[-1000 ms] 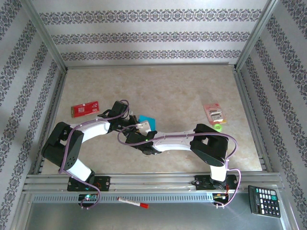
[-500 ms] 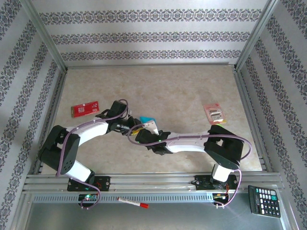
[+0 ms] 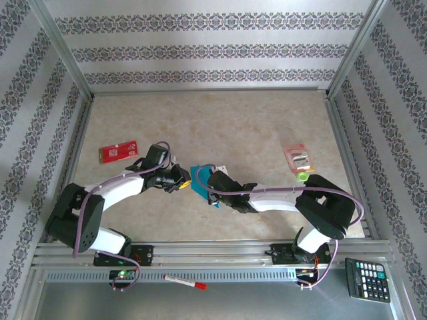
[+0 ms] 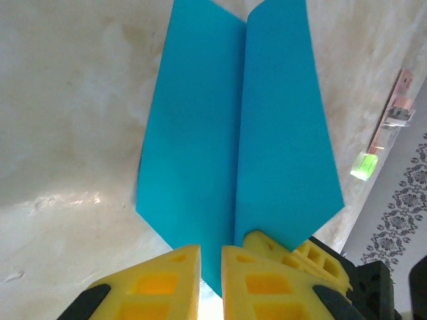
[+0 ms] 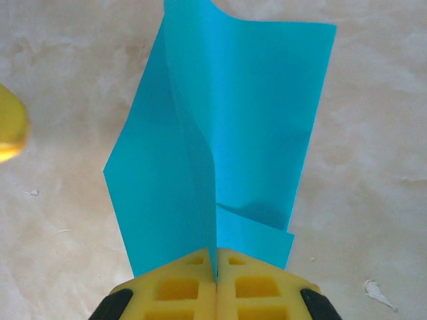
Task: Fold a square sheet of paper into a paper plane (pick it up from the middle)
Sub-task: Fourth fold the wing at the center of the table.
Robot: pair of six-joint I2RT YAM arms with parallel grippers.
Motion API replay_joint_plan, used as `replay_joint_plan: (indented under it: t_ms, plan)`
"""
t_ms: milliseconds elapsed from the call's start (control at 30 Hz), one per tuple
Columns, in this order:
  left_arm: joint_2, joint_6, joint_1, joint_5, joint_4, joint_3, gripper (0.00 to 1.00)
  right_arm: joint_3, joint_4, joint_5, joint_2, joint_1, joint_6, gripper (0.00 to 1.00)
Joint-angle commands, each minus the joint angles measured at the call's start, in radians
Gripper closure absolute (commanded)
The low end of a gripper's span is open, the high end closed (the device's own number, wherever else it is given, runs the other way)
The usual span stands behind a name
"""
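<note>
The teal-blue square sheet of paper is creased into a pointed paper plane shape with a raised centre fold and two flat wings. It hangs just above the table's middle, between both grippers. My right gripper is shut on the upright centre fold, holding it from the right. My left gripper faces the pointed end from the left. Its yellow fingers stand a narrow gap apart, with the paper's tip between them. The right gripper's fingers peek out under the right wing.
A red card lies at the left of the table. A red-and-white packet and a small green piece lie at the right. Off the table's near edge are a marker and a calculator.
The right arm has drawn back, its elbow swinging to the right, and the paper has shifted slightly nearer. The left jaws, shut a second ago, now stand a little apart.
</note>
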Motion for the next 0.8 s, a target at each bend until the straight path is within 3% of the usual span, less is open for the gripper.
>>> replay_joint_plan:
  t_ms: [0, 767]
  plan:
    - [0.044, -0.005, -0.021, 0.04, 0.075, 0.026, 0.87, -0.039, 0.113, -0.061, -0.01, -0.016, 0.062, 1.0]
    - [0.275, 0.057, -0.04, 0.05, 0.149, 0.043, 0.93, -0.167, 0.339, -0.139, 0.004, -0.046, 0.234, 1.0]
